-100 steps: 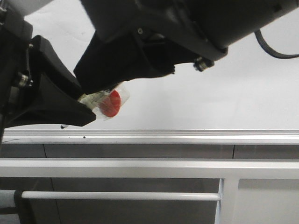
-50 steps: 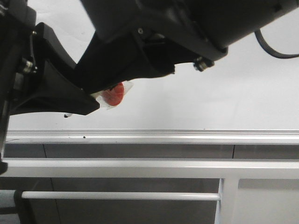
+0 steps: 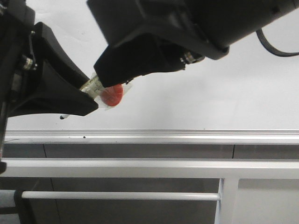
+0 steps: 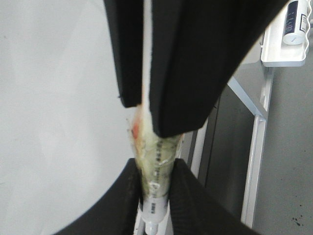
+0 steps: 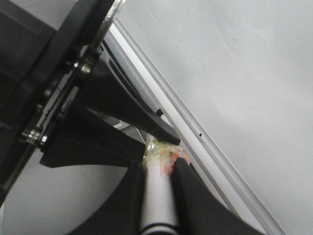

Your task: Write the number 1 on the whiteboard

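Observation:
The whiteboard (image 3: 210, 93) fills the background, with its silver ledge (image 3: 187, 136) below. No number 1 stroke shows on its visible part. A marker (image 3: 111, 95), wrapped in clear tape and with a red end, hangs in front of the board between both grippers. My left gripper (image 3: 91, 100) is shut on its taped body (image 4: 156, 171). My right gripper (image 3: 105, 83) comes from above and is shut on its white barrel (image 5: 159, 196), with the red end (image 5: 167, 164) at its fingertips. The board also shows in the left wrist view (image 4: 54, 98) and the right wrist view (image 5: 234, 63).
Grey metal rails (image 3: 140, 168) and a white rod (image 3: 117, 195) run below the ledge. A black cable (image 3: 271, 49) loops at the upper right. A white shelf with a bottle (image 4: 293, 22) sits off to the side.
The left gripper and the marker have risen a little against the board. The right gripper has shifted slightly right, so more of the taped marker shows between the two grippers.

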Action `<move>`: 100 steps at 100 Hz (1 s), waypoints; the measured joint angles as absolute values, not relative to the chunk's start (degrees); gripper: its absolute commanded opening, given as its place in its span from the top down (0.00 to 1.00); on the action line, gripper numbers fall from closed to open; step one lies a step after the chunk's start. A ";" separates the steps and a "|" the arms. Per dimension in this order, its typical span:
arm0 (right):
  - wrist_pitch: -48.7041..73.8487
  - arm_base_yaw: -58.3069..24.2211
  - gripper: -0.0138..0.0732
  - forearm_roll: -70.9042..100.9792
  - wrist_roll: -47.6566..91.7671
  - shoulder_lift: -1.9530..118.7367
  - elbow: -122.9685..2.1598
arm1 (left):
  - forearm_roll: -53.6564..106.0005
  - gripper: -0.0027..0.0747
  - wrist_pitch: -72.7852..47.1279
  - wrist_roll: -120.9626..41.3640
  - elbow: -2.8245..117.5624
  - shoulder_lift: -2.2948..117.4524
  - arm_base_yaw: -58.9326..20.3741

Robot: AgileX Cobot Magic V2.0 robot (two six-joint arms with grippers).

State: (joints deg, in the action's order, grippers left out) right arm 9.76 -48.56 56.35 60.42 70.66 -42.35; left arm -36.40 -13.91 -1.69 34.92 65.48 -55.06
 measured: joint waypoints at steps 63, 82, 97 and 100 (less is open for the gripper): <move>5.51 -48.89 0.91 56.82 60.42 70.19 -41.84 | -23.11 0.50 -26.33 -1.41 34.92 49.05 -55.06; 0.31 -51.01 0.91 56.96 60.42 65.88 -39.80 | -18.79 0.63 -28.61 2.77 33.08 40.79 -55.06; -2.49 -53.77 0.91 57.23 60.42 60.92 -36.67 | -17.37 0.82 -28.89 6.31 29.44 34.10 -55.06; -3.11 -54.33 0.91 57.23 60.42 60.03 -35.77 | -17.11 0.88 -29.08 7.12 28.78 32.99 -55.06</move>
